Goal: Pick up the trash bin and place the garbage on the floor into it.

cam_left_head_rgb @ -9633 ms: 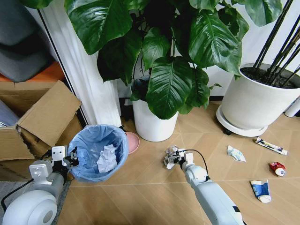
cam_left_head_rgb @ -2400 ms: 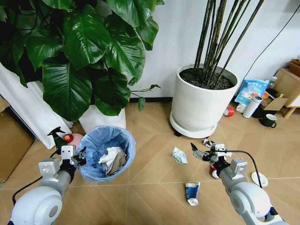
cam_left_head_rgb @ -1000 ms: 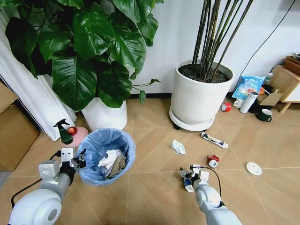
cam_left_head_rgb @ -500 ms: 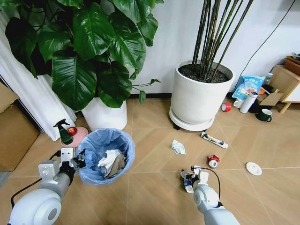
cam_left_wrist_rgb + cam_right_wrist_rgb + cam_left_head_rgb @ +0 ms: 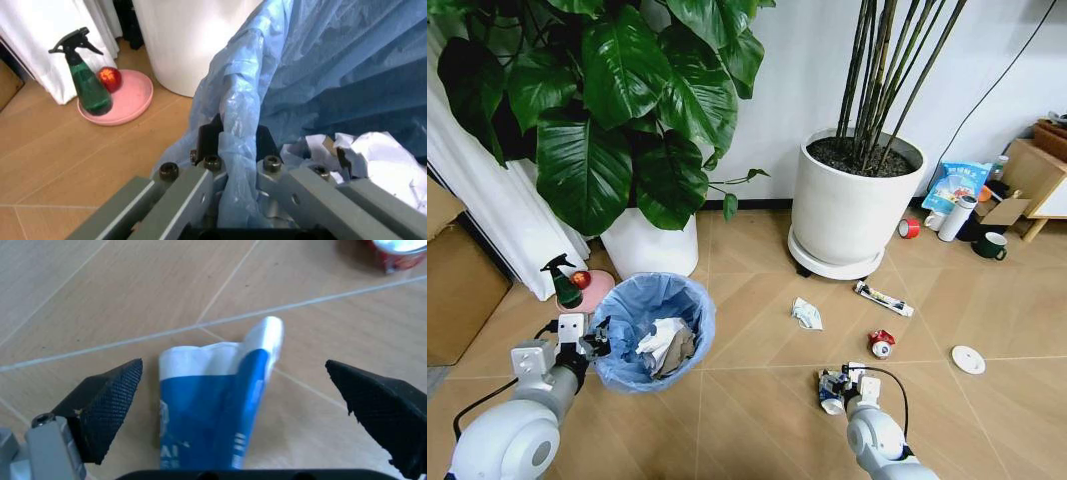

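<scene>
The trash bin [image 5: 655, 330] is seen on the floor [image 5: 747, 420] just in front of the smaller white plant pot [image 5: 649, 243], with crumpled white paper [image 5: 663, 343] lying inside it. Its rim is gripped by the left gripper [image 5: 593, 339] on the side away from the large white plant pot [image 5: 852, 205]; in the left wrist view the fingers [image 5: 207, 145] are pressed together on the blue bag [image 5: 267, 100] folded over the rim, one inside and one outside. Just beyond the bin, a pink dish [image 5: 120, 97] is seen holding a green spray bottle [image 5: 90, 80] and a red ball [image 5: 109, 77].

Well apart from the bin, toward the large pot's side, the right gripper [image 5: 839, 384] is lowered over a blue-and-white wrapper [image 5: 213, 410]. In the right wrist view the fingertips [image 5: 110, 400] are spread wide, one on each side of the wrapper, and no contact with it is seen.

More garbage is scattered between the wrapper and the large pot: a crumpled wad [image 5: 806, 314], a thin tube [image 5: 884, 298], and a crushed red-and-white piece [image 5: 882, 343]. A white round lid [image 5: 968, 359] lies farther from the bin than all of these.
</scene>
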Motion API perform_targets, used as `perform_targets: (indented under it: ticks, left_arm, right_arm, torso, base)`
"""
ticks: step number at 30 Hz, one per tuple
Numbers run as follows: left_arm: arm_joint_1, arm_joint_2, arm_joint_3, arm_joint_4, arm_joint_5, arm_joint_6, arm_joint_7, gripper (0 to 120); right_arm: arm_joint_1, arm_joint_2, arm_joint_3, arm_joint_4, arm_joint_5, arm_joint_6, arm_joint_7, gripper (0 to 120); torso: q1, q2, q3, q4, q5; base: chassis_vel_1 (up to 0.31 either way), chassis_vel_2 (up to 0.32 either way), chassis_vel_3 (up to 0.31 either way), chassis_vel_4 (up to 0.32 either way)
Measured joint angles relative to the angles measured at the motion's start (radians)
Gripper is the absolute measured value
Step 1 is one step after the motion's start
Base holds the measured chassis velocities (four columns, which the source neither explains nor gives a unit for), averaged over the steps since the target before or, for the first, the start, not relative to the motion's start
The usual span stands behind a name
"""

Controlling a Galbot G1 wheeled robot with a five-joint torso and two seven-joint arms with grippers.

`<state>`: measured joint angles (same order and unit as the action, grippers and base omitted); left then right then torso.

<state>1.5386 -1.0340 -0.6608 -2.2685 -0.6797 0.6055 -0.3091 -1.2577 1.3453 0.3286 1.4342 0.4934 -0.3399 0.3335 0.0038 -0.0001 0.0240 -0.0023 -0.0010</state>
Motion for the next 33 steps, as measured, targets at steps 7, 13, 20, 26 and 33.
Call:
perform_targets:
  ticks: [7,13,20,26,33]
  left_arm:
    - [0.001,0.005,-0.006,0.000,-0.001,-0.004,0.000,0]
    - [0.001,0.006,-0.006,0.000,-0.002,-0.004,0.000,0]
    - [0.000,0.005,-0.003,0.003,-0.002,-0.005,0.000,0]
    - [-0.002,0.005,-0.002,0.006,-0.002,-0.005,0.000,0]
    - [-0.001,0.007,-0.003,0.005,-0.003,-0.005,-0.001,0]
  right_arm:
    - [0.033,0.021,-0.019,-0.047,0.012,-0.003,-0.006,81]
    - [0.029,0.024,-0.017,-0.058,0.011,-0.001,-0.007,62]
    - [0.025,0.026,-0.011,-0.064,0.007,0.013,-0.011,34]
    - [0.020,0.027,-0.002,-0.066,-0.008,0.031,-0.014,12]
    - [0.017,0.014,0.033,-0.004,-0.011,0.039,-0.016,0]
  torso:
    - [0.000,0.000,0.000,0.0001,0.0004]
    - [0.000,0.000,0.000,0.0000,0.0003]
    - [0.000,0.000,0.000,0.0000,0.0001]
    - [0.000,0.000,0.000,0.0000,0.0003]
    - [0.000,0.000,0.000,0.0000,0.0005]
  base:
    - [0.000,0.000,0.000,0.000]
    - [0.000,0.000,0.000,0.000]
    - [0.000,0.000,0.000,0.000]
    - [0.000,0.000,0.000,0.000]
    - [0.000,0.000,0.000,0.000]
